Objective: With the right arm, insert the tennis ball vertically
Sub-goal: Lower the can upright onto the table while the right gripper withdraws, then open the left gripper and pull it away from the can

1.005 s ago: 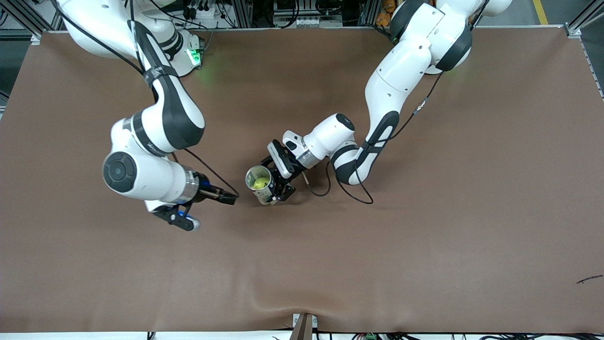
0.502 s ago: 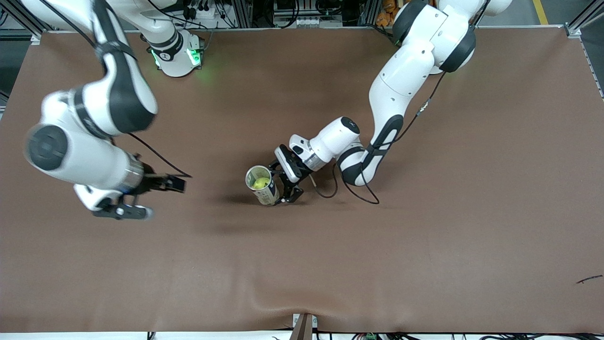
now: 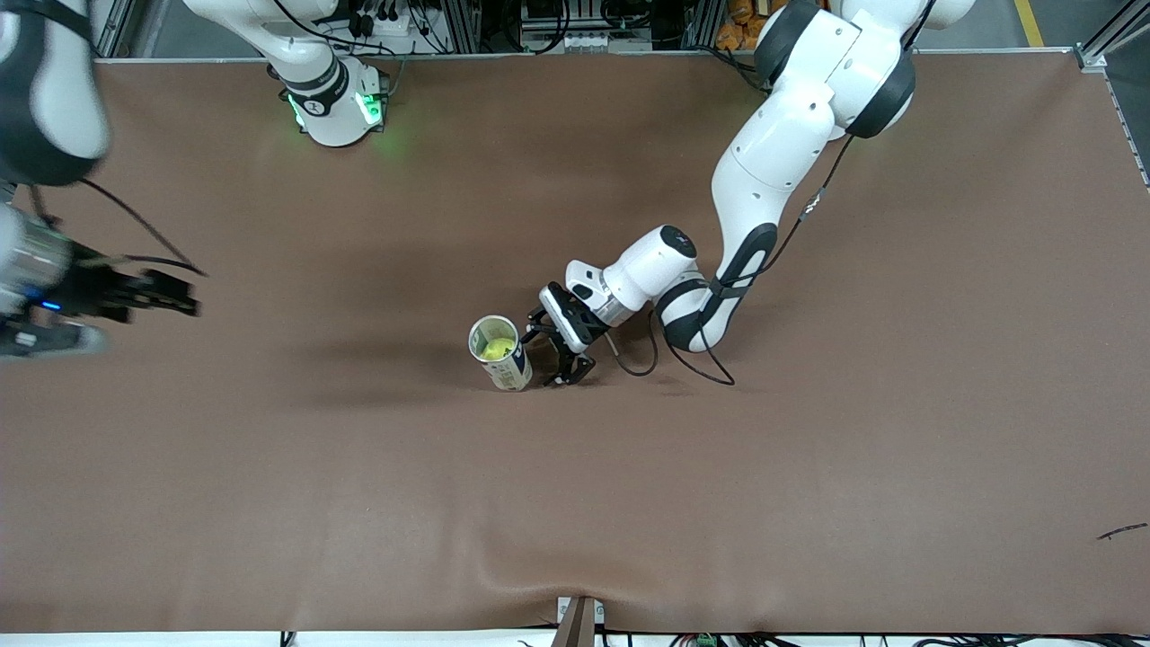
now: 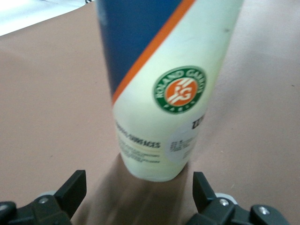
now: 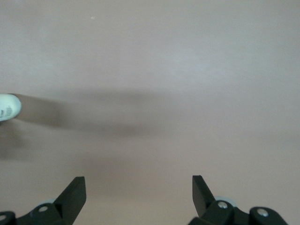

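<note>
You have one tennis ball [image 3: 494,347], and it sits inside the one upright can [image 3: 499,352] near the middle of the tabletop [image 3: 809,467]. The left gripper [image 3: 559,357] is low just beside the can, toward the left arm's end, its jaws spread wide around nothing. The right gripper [image 3: 184,299] hangs high over the tabletop at the right arm's end, well apart from the can, jaws wide and empty. Wide bare tabletop lies nearer the front camera. A looped cable [image 3: 633,359] trails by the left wrist.
</note>
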Robot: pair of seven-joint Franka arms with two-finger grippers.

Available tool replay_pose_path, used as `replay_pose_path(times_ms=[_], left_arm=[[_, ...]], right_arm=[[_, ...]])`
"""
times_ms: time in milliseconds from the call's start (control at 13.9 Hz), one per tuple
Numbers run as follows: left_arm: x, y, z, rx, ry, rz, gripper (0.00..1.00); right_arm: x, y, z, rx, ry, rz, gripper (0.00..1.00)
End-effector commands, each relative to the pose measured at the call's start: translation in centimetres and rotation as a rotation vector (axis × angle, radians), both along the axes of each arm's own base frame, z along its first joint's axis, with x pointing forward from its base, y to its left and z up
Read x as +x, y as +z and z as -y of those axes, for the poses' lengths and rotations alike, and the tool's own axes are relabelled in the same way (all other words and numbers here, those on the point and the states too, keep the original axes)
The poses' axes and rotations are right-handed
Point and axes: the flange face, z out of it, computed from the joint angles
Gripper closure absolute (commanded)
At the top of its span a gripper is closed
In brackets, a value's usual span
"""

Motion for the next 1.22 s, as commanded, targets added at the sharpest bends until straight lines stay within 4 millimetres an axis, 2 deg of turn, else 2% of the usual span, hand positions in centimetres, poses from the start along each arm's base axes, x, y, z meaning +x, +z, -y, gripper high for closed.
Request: replay_pose_path(times_ms=[0, 215, 502, 646, 789, 1148], left_arm=[[0.5, 1.8, -2.5, 0.007, 0.037, -0.030, 0.00], [2.7, 2.1, -6.3, 0.023, 0.092, -0.038, 0.00], [2.6, 1.4, -8.9, 0.049, 0.123, -0.077, 0.00], [3.3, 1.4, -10.9, 0.056, 0.152, -0.088, 0.00], [5.2, 2.8, -13.2, 0.054, 0.214, -0.090, 0.00], [9.0, 6.4, -16.4, 0.057, 0.348, -0.101, 0.00]], right_arm=[[-3.7, 4.0, 1.5, -0.002, -0.024, 0.021, 0.00], [-5.2, 5.7, 2.3, -0.014, -0.063, 0.002, 0.00], [-6.1, 9.9, 2.2, -0.088, -0.091, -0.011, 0.00], [-6.1, 10.2, 2.1, -0.083, -0.080, -0.007, 0.00], [-6.1, 10.6, 1.5, -0.081, -0.079, 0.001, 0.00], [-6.3, 10.3, 0.1, -0.060, -0.144, -0.034, 0.00]])
